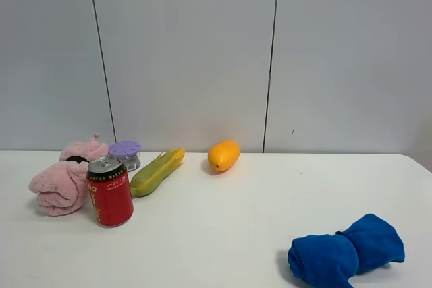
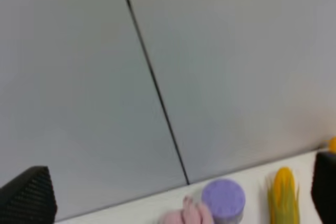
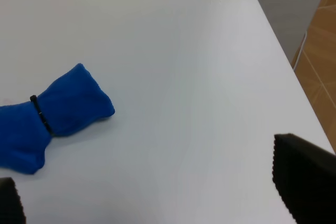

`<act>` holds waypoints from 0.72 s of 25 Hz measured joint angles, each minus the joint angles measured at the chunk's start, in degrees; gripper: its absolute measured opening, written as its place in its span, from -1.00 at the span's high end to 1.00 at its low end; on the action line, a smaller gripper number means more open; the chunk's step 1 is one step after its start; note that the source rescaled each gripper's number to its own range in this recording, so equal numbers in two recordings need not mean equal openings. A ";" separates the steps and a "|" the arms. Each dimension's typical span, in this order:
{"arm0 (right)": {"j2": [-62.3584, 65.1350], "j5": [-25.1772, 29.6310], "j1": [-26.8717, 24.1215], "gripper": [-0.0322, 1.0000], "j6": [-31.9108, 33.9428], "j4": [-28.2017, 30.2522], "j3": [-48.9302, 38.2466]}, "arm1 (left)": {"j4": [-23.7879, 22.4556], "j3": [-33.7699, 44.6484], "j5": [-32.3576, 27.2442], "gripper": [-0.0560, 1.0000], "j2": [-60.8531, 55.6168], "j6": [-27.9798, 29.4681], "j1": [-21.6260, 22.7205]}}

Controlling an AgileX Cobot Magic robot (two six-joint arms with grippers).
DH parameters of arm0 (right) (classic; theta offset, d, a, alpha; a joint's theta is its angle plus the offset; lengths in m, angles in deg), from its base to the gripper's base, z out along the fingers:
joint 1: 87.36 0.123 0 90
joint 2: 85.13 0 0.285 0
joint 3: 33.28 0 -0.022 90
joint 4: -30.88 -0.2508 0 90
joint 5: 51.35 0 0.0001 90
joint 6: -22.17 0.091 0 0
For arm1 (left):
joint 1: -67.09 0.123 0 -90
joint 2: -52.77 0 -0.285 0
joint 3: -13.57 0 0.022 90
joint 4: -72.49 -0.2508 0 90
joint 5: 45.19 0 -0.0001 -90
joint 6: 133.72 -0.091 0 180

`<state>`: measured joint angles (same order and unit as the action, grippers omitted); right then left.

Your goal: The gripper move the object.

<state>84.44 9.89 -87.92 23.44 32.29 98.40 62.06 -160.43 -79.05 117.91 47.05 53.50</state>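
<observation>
The object, a fluffy pink rolled towel (image 1: pixel 61 183) with a black band, lies at the far left of the white table, just behind and left of a red can. Its tip also shows in the left wrist view (image 2: pixel 184 216). Neither gripper shows in the exterior high view. My left gripper (image 2: pixel 176 192) is open and empty; it is raised and faces the wall, with the towel below it. My right gripper (image 3: pixel 157 192) is open and empty above the table's right side, far from the pink towel.
A red can (image 1: pixel 110 191), a purple-lidded jar (image 1: pixel 125 154), a corn cob (image 1: pixel 157 171) and an orange mango (image 1: pixel 224 155) stand near the pink towel. A blue rolled towel (image 1: pixel 345 251) lies at the front right. The table's right edge (image 3: pixel 283 51) is close to my right gripper.
</observation>
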 joint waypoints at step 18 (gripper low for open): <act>0.00 0.00 0.00 -1.00 0.00 0.00 0.00 | -8.80 18.17 -15.32 -1.00 -26.76 0.42 0.00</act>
<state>84.44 9.89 -87.92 23.44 32.29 98.40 53.26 -142.27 -94.37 91.16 47.47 53.50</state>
